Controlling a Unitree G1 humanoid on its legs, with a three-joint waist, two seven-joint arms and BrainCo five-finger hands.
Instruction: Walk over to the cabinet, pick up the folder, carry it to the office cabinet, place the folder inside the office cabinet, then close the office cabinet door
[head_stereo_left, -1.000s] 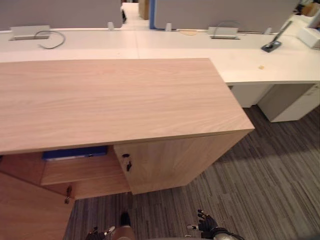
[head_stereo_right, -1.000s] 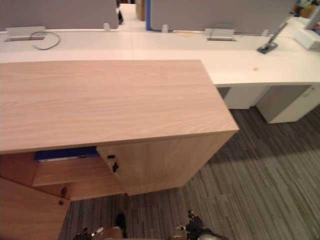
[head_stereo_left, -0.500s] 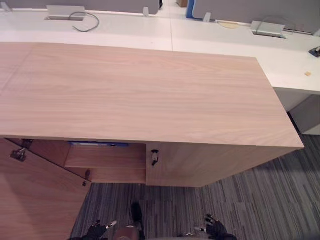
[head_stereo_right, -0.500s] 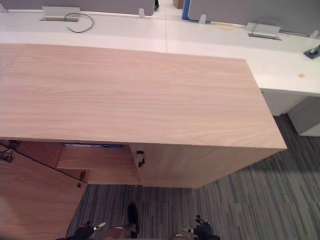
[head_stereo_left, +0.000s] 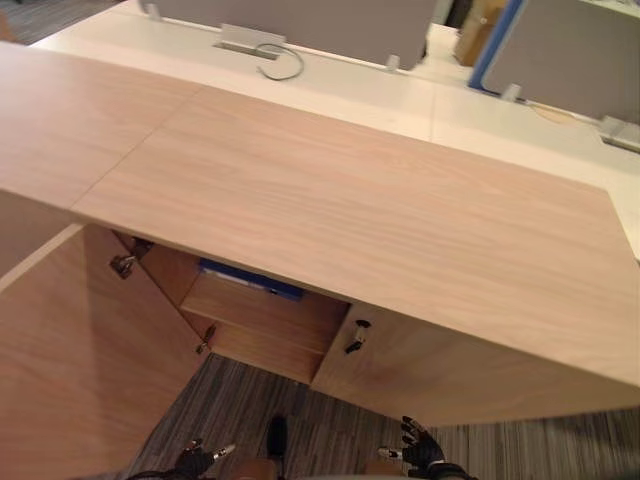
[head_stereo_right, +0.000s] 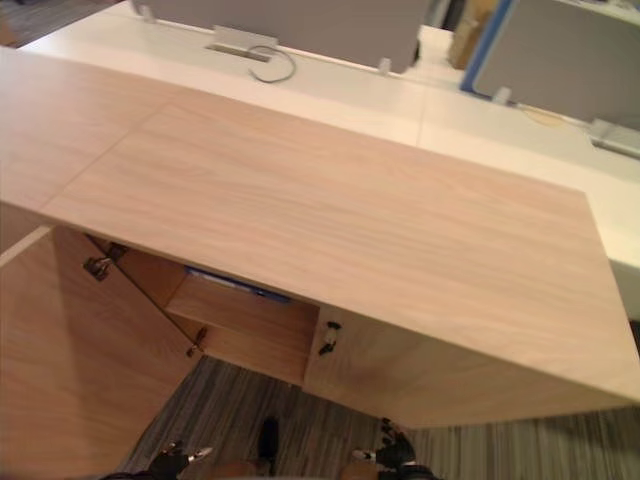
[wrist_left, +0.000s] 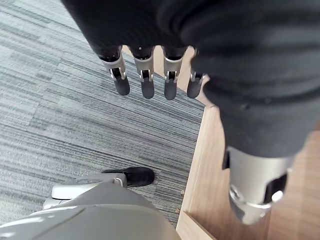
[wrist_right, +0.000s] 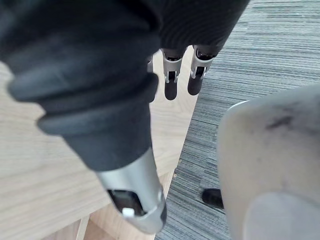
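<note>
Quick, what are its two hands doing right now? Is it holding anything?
Left hand: open, fingers straight, holding nothing.
Right hand: open, fingers straight, holding nothing.

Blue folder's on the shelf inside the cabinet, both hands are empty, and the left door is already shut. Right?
Not the door: the left door stands open, swung out toward the robot, as the left eye view shows. The blue folder does lie on the shelf inside the cabinet, and the left hand and right hand hold nothing, fingers straight.
</note>
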